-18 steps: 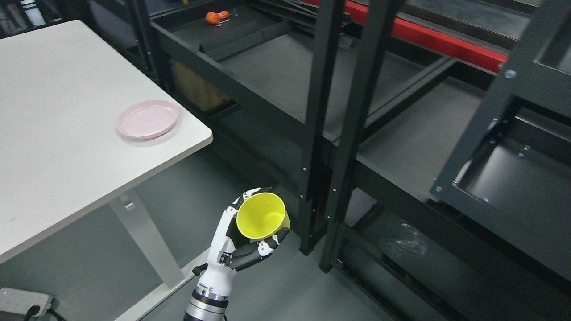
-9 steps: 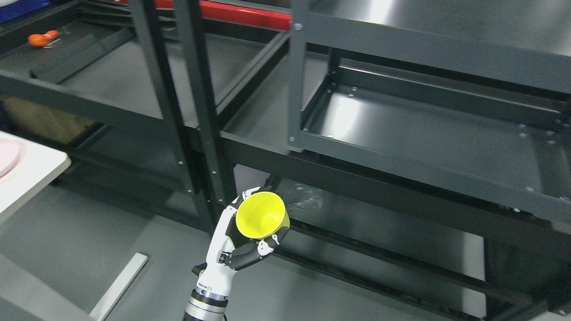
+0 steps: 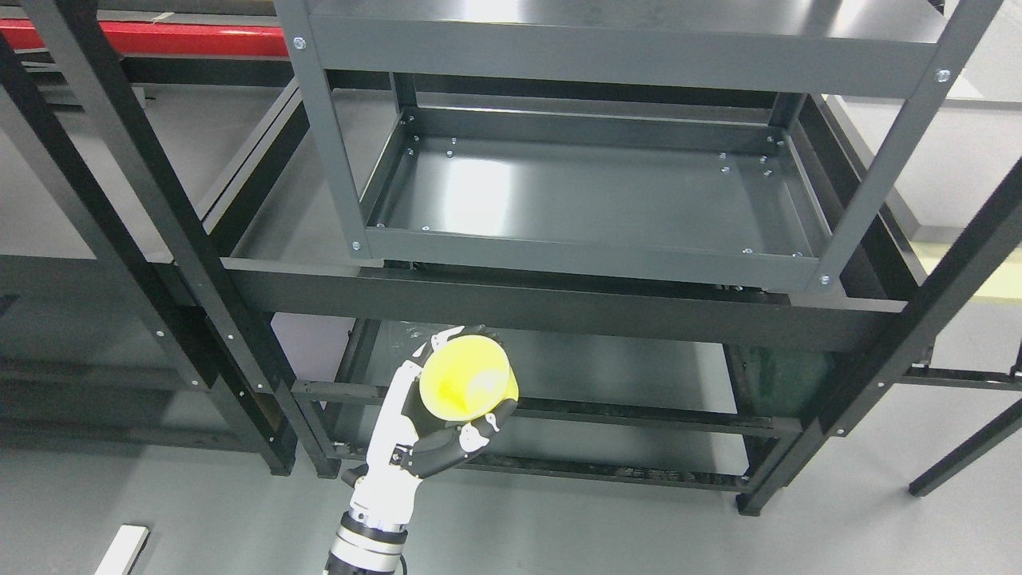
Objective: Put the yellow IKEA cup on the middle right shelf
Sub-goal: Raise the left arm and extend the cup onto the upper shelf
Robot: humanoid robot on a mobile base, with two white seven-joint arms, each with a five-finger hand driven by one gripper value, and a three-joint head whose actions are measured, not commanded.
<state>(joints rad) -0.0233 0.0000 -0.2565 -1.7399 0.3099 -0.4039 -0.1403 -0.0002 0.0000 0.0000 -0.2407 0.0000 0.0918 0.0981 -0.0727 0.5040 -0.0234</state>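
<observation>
My left hand (image 3: 435,415) comes up from the bottom edge, left of the middle. It is shut on the yellow cup (image 3: 467,377), which is tilted with its open mouth facing up toward the camera. The hand holds the cup low, in front of the grey shelf unit. That unit's middle shelf (image 3: 591,192) is an empty grey metal tray, above and to the right of the cup. The top shelf (image 3: 623,40) lies across the upper edge of the picture. The right arm does not show.
Black rack posts (image 3: 160,208) stand to the left of the shelf unit. A black crossbeam (image 3: 559,307) runs just above the cup. A slanted black post (image 3: 934,311) stands on the right. Lower black rails (image 3: 639,415) run behind the hand. Grey floor lies below.
The whole picture has swung to the left, so the camera moved: the white table and pink plate have left the picture and the grey shelf unit is centred. The hand keeps its hold on the cup.
</observation>
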